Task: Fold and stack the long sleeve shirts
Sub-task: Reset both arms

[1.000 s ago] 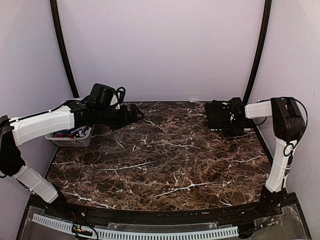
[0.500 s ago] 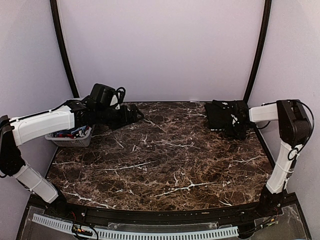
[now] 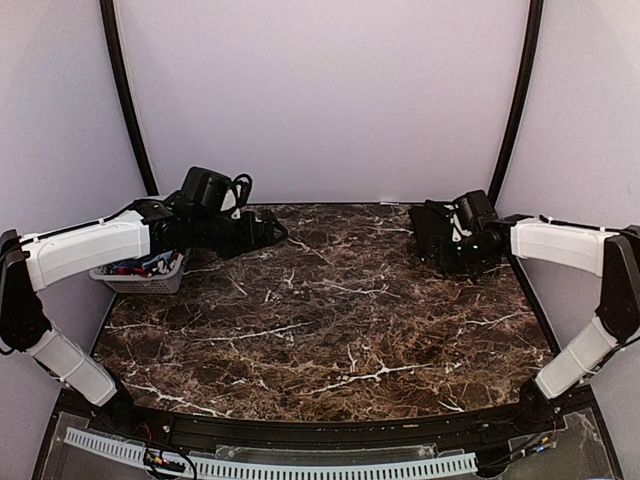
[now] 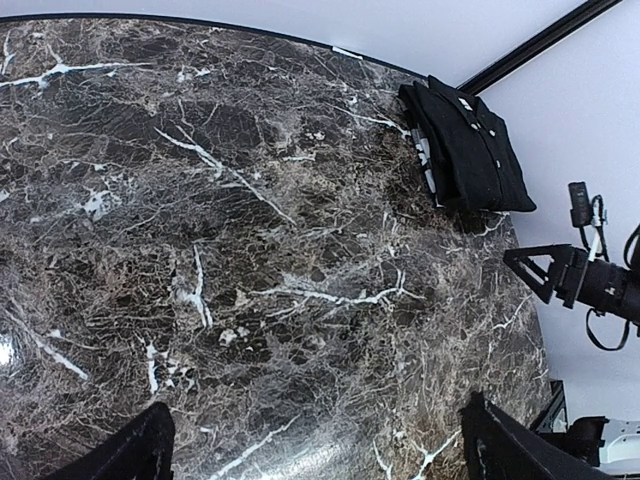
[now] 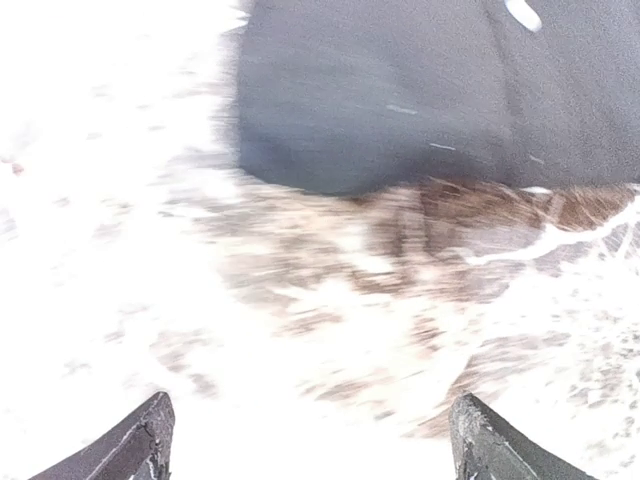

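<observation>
A folded black shirt (image 4: 472, 150) with small white buttons lies on top of a stack at the far right corner of the table. A light checked edge (image 4: 425, 152) shows under it. The stack also shows in the top view (image 3: 430, 230). My right gripper (image 3: 460, 248) is open and empty, low over the table at the stack's near right side. In the right wrist view (image 5: 315, 432) the black cloth (image 5: 400, 90) lies just ahead of the fingers, blurred. My left gripper (image 3: 268, 228) is open and empty at the far left, its view (image 4: 315, 445) looking across the table.
A white lattice basket (image 3: 140, 274) with coloured items stands at the left table edge under my left arm. The dark marble table (image 3: 330, 320) runs between the arms. The right arm (image 4: 585, 280) shows at the right of the left wrist view. Black frame posts stand at the back corners.
My right arm has stretched out and its gripper has risen, its elbow swinging right. Its gripper stays by the shirt stack. The left arm has not moved.
</observation>
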Tool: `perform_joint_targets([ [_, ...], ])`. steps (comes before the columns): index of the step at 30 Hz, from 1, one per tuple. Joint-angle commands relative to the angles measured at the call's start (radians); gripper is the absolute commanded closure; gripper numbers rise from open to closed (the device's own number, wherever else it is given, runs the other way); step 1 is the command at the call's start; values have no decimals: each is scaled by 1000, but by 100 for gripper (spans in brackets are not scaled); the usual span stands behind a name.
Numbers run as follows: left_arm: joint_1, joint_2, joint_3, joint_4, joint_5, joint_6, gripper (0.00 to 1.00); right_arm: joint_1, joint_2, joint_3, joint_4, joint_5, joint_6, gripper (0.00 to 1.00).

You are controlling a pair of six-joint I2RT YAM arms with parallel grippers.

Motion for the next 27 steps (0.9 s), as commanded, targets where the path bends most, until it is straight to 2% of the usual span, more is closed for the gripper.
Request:
perform_joint_targets([
  [1,9,-17,16,-16,-6,30,1,102,-126,-17,39,22,46,6],
  [5,9,-30,-5,-1,-2,46,1,186,-234,-19,85,28,68,1],
  [12,9,-65,-42,32,8,85,1,302,-345,0,146,32,74,1],
  [21,9,-106,-75,70,11,134,1,321,-368,59,151,-5,42,1],
  [27,9,-117,-76,75,-3,156,1,321,-356,93,124,37,26,1],
])
